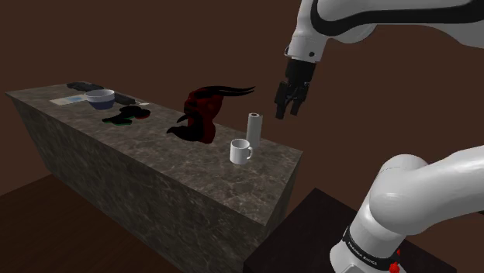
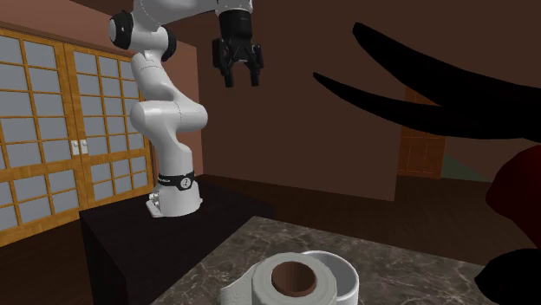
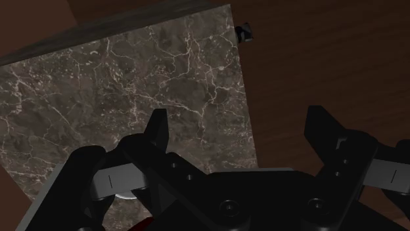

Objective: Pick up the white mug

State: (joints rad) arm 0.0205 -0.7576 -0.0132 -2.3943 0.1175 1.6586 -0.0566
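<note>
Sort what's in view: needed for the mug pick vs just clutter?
Job:
mug
gripper, open, raised well above the mug

Clutter:
paper roll, right behind the mug
red horned figure
bowl

My table (image 1: 155, 139) is a long block of dark, veined stone. On it sits a dark red figure (image 1: 203, 115) with black curved horns. Just beside the figure, on the shoulder view's right, I see a white roll (image 1: 254, 126) standing upright. Well apart from the figure, toward the shoulder view's left, is a blue-and-white bowl (image 1: 100, 98). A dark green-and-black thing (image 1: 128, 115) lies between that bowl and the figure. Far from the figure, wooden lattice doors (image 2: 43, 130) stand at the second exterior view's left.
</note>
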